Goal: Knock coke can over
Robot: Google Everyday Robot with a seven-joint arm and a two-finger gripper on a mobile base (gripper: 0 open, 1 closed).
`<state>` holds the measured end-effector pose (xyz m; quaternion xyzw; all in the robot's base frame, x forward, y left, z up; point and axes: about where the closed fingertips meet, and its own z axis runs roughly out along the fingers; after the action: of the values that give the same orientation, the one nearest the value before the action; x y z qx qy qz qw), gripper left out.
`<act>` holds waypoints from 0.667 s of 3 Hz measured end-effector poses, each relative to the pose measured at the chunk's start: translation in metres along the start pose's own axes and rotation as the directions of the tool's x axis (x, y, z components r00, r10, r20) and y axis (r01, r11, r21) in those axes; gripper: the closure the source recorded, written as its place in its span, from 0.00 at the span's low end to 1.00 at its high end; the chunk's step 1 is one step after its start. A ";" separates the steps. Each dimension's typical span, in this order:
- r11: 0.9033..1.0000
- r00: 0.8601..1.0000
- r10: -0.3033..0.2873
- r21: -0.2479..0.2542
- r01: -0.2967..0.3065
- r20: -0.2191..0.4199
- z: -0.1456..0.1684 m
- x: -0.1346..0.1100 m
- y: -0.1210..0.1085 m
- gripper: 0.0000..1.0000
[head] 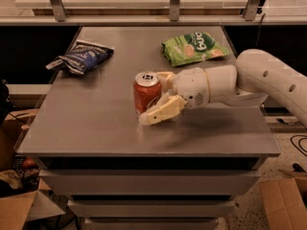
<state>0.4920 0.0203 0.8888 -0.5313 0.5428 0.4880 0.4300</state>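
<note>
The coke can [146, 92], red-orange with a silver top, stands upright near the middle of the grey table [96, 128]. My gripper [153, 98] reaches in from the right on a white arm [268, 75]. It is open, and its cream fingers flank the can's right side. The near finger [160, 113] lies low in front of the can's base. The far finger [166, 76] is behind the can near its top. I cannot tell whether the fingers touch the can.
A green chip bag [192, 47] lies at the back right of the table and a dark blue chip bag [80, 57] at the back left. Cardboard boxes [283, 202] sit on the floor on both sides. A counter with metal posts [175, 1] runs behind.
</note>
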 end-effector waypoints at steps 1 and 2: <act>1.000 1.000 -0.001 -0.013 0.001 0.013 0.005 -0.001 -0.001 0.41; 1.000 1.000 -0.003 -0.018 0.004 0.015 0.006 -0.002 -0.003 0.64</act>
<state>0.4946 0.0268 0.8893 -0.5324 0.5341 0.4963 0.4302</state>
